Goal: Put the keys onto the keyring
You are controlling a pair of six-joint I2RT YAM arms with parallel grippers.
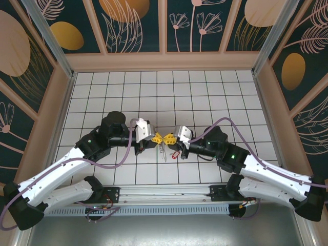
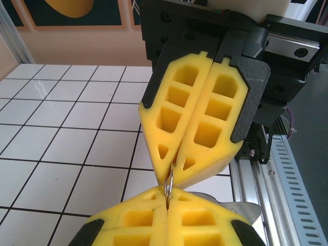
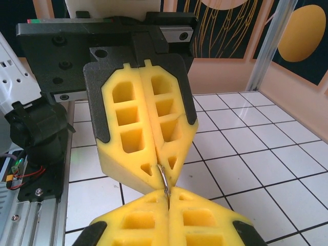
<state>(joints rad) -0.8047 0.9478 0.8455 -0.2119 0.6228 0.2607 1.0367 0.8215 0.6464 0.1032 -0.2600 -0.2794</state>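
Note:
My left gripper (image 1: 158,138) and right gripper (image 1: 167,138) meet tip to tip above the middle of the tiled floor. Both are shut on the same thin metal loop, the keyring (image 2: 169,184), which bridges the short gap between the two pairs of yellow fingertips. In the right wrist view the keyring (image 3: 164,179) runs from my right gripper (image 3: 168,197) up into the left gripper (image 3: 161,171). Small metal keys (image 1: 163,148) dangle just below the meeting point. A small red piece (image 1: 175,154) shows beside them, under the right gripper. Whether it is the key's tag I cannot tell.
The white tiled floor (image 1: 169,97) stretches open behind the grippers. Patterned walls close in the back and both sides. A metal rail (image 1: 164,193) with the arm bases runs along the near edge.

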